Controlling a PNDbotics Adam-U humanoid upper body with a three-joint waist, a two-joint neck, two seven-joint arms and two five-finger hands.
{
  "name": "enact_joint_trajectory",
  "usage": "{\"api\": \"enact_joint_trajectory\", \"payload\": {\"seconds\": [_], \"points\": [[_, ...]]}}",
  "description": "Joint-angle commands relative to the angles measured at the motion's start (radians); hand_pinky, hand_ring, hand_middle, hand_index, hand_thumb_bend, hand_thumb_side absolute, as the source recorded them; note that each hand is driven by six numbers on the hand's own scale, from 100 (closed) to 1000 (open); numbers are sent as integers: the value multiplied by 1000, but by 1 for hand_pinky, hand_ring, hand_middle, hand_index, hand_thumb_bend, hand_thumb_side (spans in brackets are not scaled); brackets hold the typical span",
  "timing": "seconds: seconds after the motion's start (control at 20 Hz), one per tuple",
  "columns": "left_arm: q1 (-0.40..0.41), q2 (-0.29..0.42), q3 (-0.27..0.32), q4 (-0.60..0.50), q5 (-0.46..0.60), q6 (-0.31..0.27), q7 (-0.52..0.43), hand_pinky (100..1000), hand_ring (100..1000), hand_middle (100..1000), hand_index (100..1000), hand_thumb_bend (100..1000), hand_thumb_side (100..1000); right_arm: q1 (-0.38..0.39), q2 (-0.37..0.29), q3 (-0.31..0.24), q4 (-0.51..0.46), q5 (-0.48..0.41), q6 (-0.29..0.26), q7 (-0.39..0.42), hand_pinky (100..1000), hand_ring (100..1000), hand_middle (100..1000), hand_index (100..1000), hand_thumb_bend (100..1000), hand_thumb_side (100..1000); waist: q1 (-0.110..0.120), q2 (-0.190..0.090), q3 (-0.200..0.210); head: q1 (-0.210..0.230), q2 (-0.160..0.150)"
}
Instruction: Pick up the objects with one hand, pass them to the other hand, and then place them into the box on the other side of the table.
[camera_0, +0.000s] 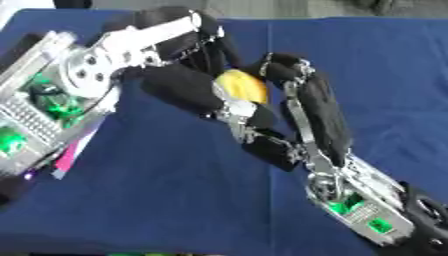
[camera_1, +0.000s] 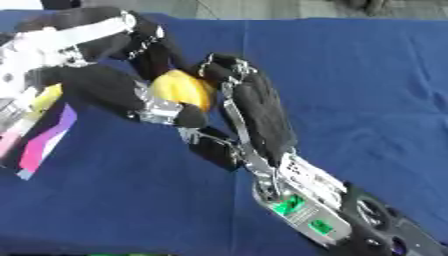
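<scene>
My left hand (camera_0: 179, 75) and my right hand (camera_0: 302, 107) meet above the dark blue cloth-covered table (camera_0: 175, 200), and between them sits a rounded yellow object with a smooth skin (camera_0: 242, 86) — the thing being handed over. My left fingers (camera_0: 175, 87) curl around it from its left side, the thumb side lying under it; my right fingers (camera_1: 229, 67) bend over its top right edge, touching it. Both hands are closed on it at once. Below my left hand, at the table's left edge, lies a flat pink and purple piece (camera_1: 44, 137) — what it is I cannot tell.
</scene>
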Motion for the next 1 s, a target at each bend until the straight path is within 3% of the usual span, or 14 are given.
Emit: {"api": "enact_joint_trajectory", "payload": {"seconds": [0.05,0.45,0.65,0.7,0.85,1.0], "points": [[-12,7,5,10,-27,49,-46,694,566,495,667,771,444,-8,-12,-4,-21,11,-6,-7,721,500,365,542,100,100,2,-16,0,0,-6],[-13,-15,-4,69,-53,49,-33,679,545,467,634,722,377,-11,-13,-1,-21,18,-20,-16,720,500,371,542,100,100,2,-15,-1,2,-6],[-18,-28,-15,89,-45,49,-39,674,534,449,613,679,124,-10,-14,-1,-21,19,-26,-22,720,500,372,543,100,100,2,-16,-3,3,-5],[-20,-31,-18,93,-43,49,-45,673,531,444,607,662,100,-11,-14,-1,-21,18,-27,-22,720,500,372,543,100,100,2,-16,-3,3,-5],[-23,-42,-21,108,-39,49,-60,671,522,426,577,572,100,-10,-15,0,-21,17,-30,-24,720,500,372,543,100,100,2,-17,-4,3,-6],[-24,-51,-22,122,-33,49,-58,672,516,415,525,537,100,-9,-15,1,-21,17,-34,-25,718,499,372,543,100,100,1,-17,-5,4,-6]]}}
